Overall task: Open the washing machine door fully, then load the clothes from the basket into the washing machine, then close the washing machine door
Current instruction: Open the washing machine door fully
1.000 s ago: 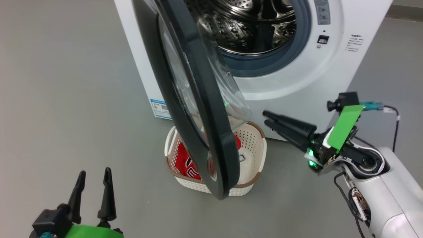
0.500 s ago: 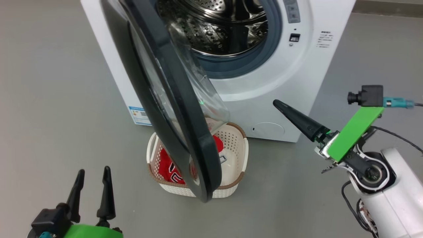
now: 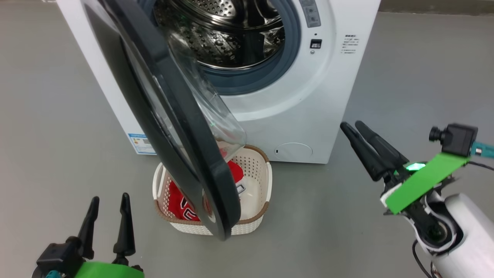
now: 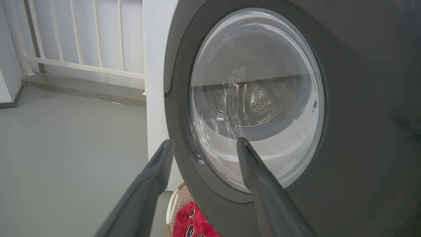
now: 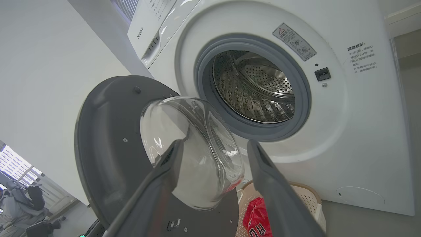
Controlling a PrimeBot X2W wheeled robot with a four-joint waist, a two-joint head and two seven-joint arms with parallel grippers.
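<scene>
With left claw [image 3: 110, 197] and right claw [image 3: 351, 124] gaping empty, the washing machine door [image 3: 216, 193] overhanging the basket [image 3: 251, 226] is probably needing pushing wider.

Light: bright, even, diffuse; soft shadow on the floor [image 3: 301, 231] below the washing machine door [image 3: 173, 127]. Bright window [image 5: 13, 161] left of the door in the right wrist view.
Glare: white streaks on the door's glass and on the drum [image 3: 216, 42] behind it.
Focus: head view sharp; fingers [image 4: 266, 197] before the door blurred in 2 wrist views.
Distortion: wrist views bend straight lines.
</scene>
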